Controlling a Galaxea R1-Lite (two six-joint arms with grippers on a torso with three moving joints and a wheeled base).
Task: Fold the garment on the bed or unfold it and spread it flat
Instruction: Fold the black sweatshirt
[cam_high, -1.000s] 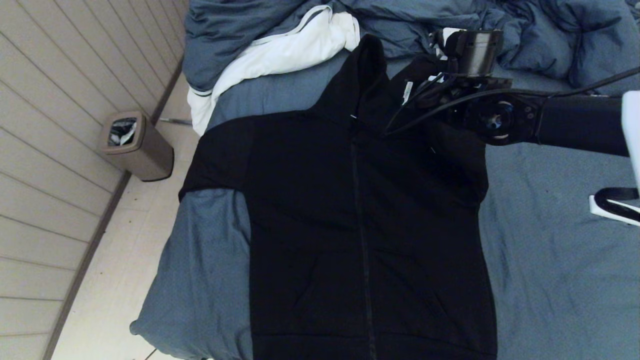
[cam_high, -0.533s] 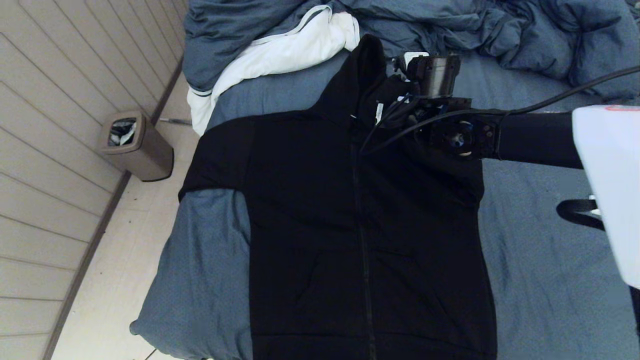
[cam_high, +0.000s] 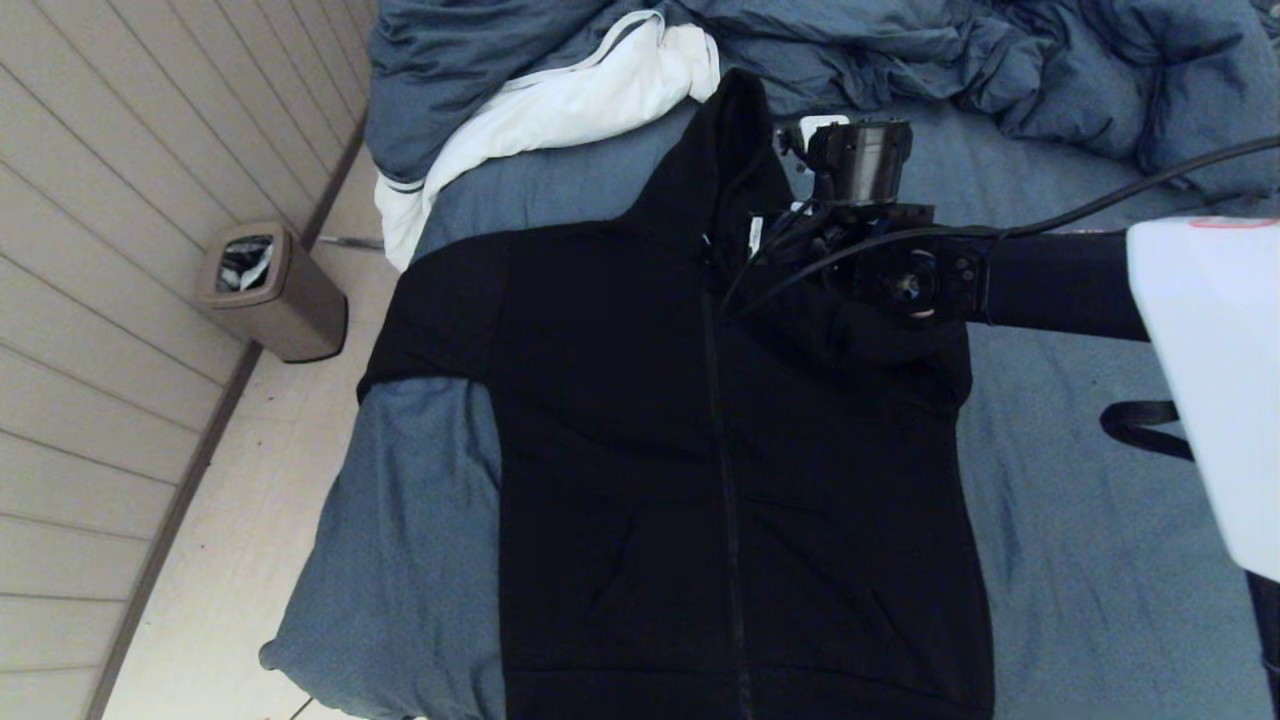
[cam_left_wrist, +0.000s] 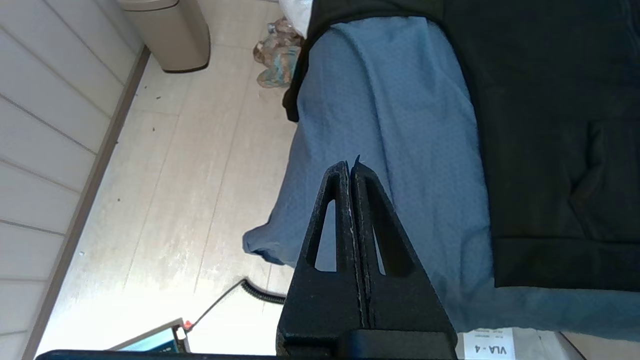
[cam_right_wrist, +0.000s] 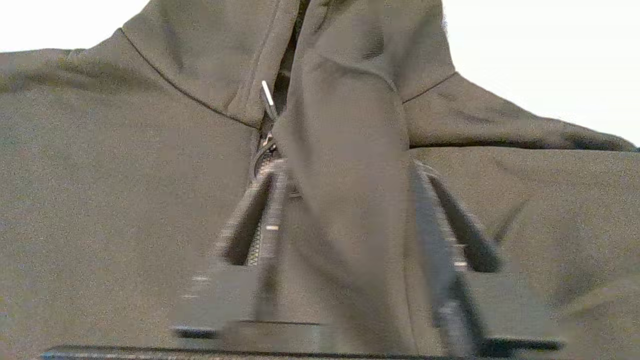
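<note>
A rumpled blue-grey duvet (cam_high: 900, 50) is heaped along the far side, its white lining (cam_high: 560, 110) turned out and spilling toward the pale wood floor (cam_high: 250, 520). On that floor a tan waste bin (cam_high: 272, 290) with crumpled contents stands against the panelled wall (cam_high: 90, 250). A coiled black cable (cam_left_wrist: 260, 295) and a small patterned bundle (cam_left_wrist: 277, 60) also lie there.

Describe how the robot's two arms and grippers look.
The right arm is a black tube with a round joint hub, a white shell nearer the body and a black cable alongside. The left gripper has matte black, tapered triangular fingers with slot cut-outs. The right gripper looks similar.
</note>
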